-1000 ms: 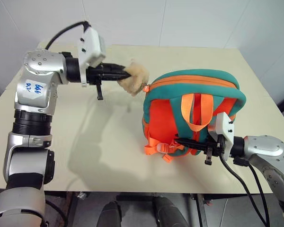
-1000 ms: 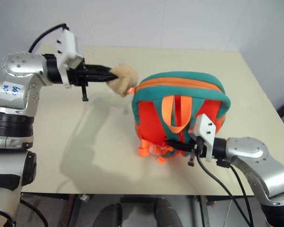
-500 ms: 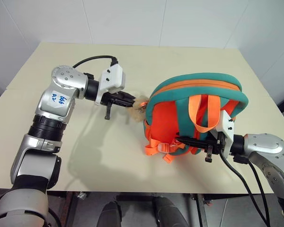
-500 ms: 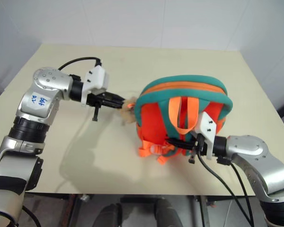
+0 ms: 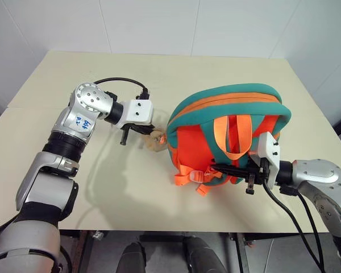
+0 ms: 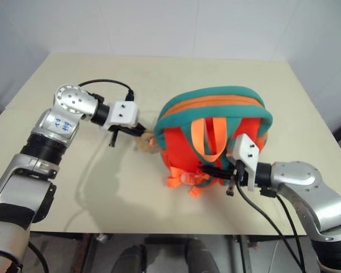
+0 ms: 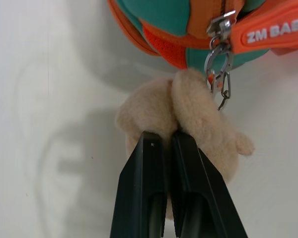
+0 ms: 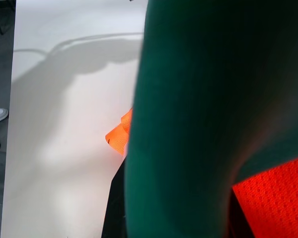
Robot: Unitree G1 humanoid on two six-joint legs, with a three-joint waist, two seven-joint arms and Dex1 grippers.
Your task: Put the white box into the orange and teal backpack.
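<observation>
Left gripper [image 7: 170,139] is clamping the tan plush charm [image 7: 188,116], jaws pinched nearly shut on the fur; over the last second it has been dropping from well above the table [image 5: 74,68] to almost table level, dragging the charm down beside the backpack [image 5: 227,128]. The charm is clipped to the zipper pull [image 7: 217,29], so I'm reading this as running the zipper down the backpack's left side, i.e. opening the top; the teal rim is looking more splayed than a second ago, but I can't tell how far the zipper is actually open. Right gripper [image 5: 230,170] is staying put at the backpack's near face, jaws narrow and pinned on the orange straps [image 5: 202,176], bracing the backpack upright. The white box is not anywhere in these views, so it is either off the table or already hidden by the backpack, can't say which; loading is not confirmed. Room: wide bare table to the left of and behind the backpack, so the left arm is having plenty of space to keep pulling. The backpack is sitting near the table's front edge, and the right arm is hanging off that edge, so little margin on that side if the backpack is sliding toward the robot
</observation>
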